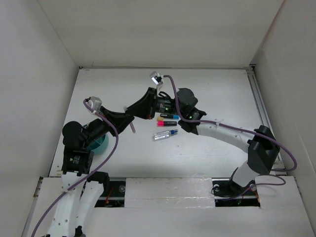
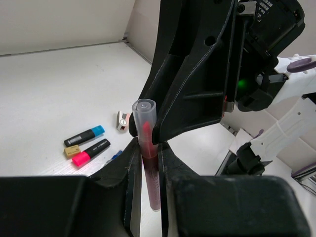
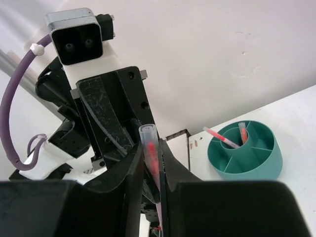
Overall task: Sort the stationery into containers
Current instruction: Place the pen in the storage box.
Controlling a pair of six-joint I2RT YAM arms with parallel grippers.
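Left tool (image 2: 149, 159) and right tool (image 3: 150, 165) both clench one clear red-cored pen (image 2: 146, 131); teal cup (image 3: 256, 167), at the worktop's (image 1: 212, 94) near-left corner, seemingly holds two pens (image 3: 219, 137).

**Top view:** high behind the arm bases, looking down on the whole worktop (image 1: 207, 148). **Left wrist view:** close, along the left fingers (image 2: 132, 173), facing the right fingers (image 2: 197, 84). **Right wrist view:** close, the reverse. Both wrist views share the pen (image 2: 148, 148). The top and left wrist views share the markers (image 1: 167, 120).
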